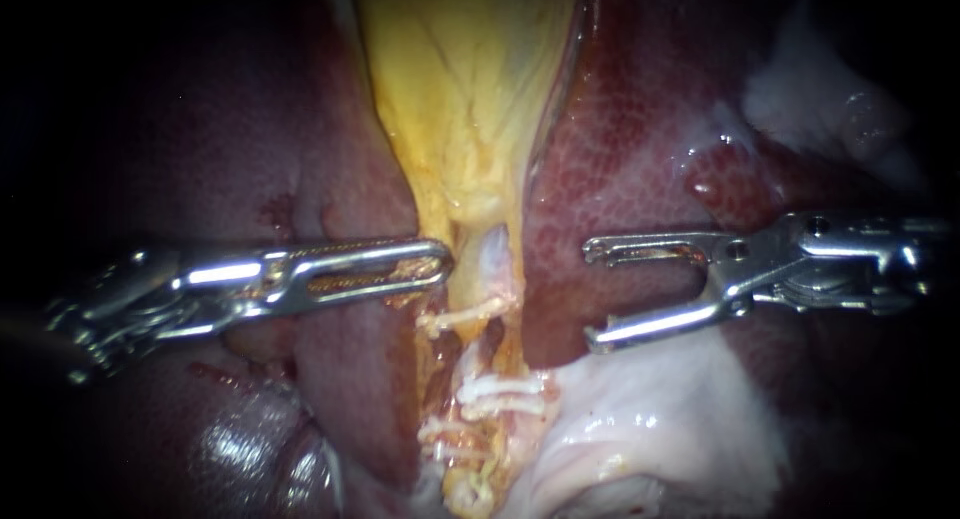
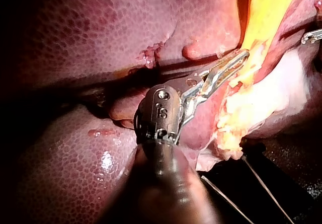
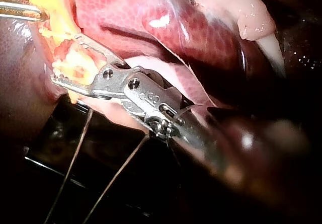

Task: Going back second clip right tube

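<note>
The yellow gallbladder (image 1: 460, 89) narrows down into a pale tube (image 1: 492, 264) between lobes of dark red liver (image 1: 620, 139). White clips cross the tube: one (image 1: 465, 317) just below my left instrument's tip, about four more (image 1: 500, 389) (image 1: 450, 431) lower down. I cannot tell which tube is the right one. My left instrument (image 1: 435, 262) (image 2: 236, 62) has its jaws shut on the gallbladder's yellow edge. My right instrument (image 1: 592, 294) (image 3: 65, 58) stands to the right of the tube over the liver, jaws wide open with nothing between them.
Pale whitish tissue (image 1: 660, 419) lies below the right instrument, and more sits at the upper right (image 1: 820, 99). A glistening liver lobe (image 1: 240, 439) bulges at the lower left. In the right wrist view thin wires (image 3: 75, 163) cross a black base under the tissue.
</note>
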You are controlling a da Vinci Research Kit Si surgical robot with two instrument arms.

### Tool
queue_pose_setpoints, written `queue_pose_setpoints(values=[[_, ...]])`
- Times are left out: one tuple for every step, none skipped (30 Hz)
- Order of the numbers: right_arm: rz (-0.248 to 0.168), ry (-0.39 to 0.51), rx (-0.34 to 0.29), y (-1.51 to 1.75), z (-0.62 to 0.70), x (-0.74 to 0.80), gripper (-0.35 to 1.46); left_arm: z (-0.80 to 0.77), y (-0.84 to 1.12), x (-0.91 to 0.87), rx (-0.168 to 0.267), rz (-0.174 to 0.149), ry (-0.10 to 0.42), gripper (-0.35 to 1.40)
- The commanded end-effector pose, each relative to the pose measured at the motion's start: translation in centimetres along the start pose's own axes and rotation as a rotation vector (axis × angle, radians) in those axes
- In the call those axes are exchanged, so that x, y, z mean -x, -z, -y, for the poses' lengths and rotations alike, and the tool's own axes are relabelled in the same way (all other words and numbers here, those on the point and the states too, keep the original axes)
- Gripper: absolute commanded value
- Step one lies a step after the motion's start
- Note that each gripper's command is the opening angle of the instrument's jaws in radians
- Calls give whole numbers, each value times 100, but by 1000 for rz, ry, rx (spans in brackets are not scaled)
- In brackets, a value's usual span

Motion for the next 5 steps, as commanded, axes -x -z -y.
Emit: queue_pose_setpoints(values=[[0,0,0,0,0,-1,60,0,2,2,-2,-2,1,-35],[0,0,0,0,0,-1,60,0,2,2,-2,-2,1,-35],[0,0,0,-1,0,-1,60,0,2,2,-2,-2,1,-35],[0,0,0,-1,0,-1,60,0,2,2,-2,-2,1,-35],[0,0,0,-1,0,-1,60,0,2,2,-2,-2,1,-35]])
